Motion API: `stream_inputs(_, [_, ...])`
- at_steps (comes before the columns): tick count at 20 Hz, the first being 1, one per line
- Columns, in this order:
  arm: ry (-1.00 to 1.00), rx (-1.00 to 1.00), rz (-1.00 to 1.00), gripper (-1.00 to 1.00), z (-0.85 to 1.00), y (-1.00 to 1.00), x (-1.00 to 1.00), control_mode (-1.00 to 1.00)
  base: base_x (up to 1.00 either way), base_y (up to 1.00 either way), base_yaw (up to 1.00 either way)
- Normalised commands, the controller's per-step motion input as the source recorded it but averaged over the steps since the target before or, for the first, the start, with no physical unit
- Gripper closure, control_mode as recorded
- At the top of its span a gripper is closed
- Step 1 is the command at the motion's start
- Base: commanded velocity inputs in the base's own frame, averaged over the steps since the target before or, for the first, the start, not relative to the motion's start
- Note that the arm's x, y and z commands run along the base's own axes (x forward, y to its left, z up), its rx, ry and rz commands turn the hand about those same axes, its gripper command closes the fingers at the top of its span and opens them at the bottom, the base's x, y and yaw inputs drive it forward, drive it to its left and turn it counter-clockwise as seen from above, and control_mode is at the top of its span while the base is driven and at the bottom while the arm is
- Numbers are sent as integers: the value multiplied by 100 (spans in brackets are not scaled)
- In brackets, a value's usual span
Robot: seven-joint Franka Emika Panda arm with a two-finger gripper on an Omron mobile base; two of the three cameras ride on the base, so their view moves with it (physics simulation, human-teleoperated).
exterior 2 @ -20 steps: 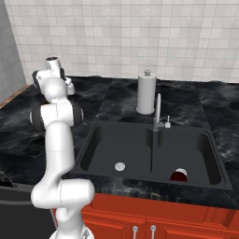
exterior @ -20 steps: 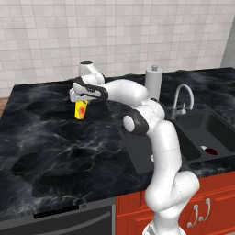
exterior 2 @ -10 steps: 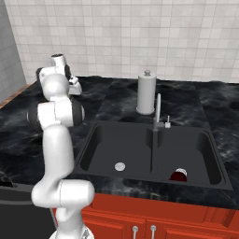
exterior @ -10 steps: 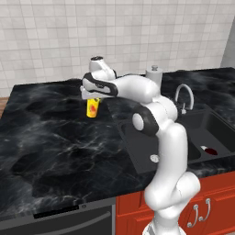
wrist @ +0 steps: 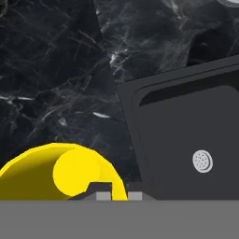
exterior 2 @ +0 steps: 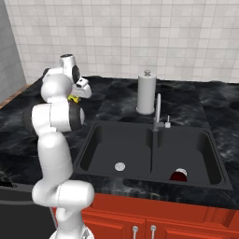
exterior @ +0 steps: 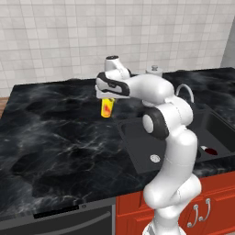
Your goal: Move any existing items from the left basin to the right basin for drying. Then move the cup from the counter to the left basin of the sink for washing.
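Observation:
My gripper is shut on the yellow cup and holds it in the air above the black marble counter, just left of the sink. In the hand view the cup lies at the lower left, by the gripper. The left basin with its silver drain lies to the right of it there. In the right base view the cup peeks out behind the arm. The dark red bowl-like item lies in the right basin. The left basin holds nothing but its drain.
A paper towel roll stands on the counter behind the sink. The curved silver faucet rises between the two basins. Red cabinets run below the counter's front edge. A tiled wall closes off the back.
The arm has swung to the right with the yellow cup in its grip, carrying it over the counter toward the sink's left edge. The dark red item has stayed put.

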Motion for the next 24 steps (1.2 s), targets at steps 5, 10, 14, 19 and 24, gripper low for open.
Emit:
stream_inputs(5, [0, 0, -17, 100, 2, -68, -36, -100, 0, 0, 0])
stream_inputs(10, [0, 0, -17, 100, 0, -66, -42, -100, 0, 0, 0])
stream_inputs(14, [0, 0, -16, 100, 0, -64, -42, -100, 0, 0, 0])
stream_inputs(19, [0, 0, -16, 100, 0, -57, -34, -100, 0, 0, 0])
stream_inputs(24, [0, 0, -15, 100, -9, -48, -22, -100, 0, 0, 0])
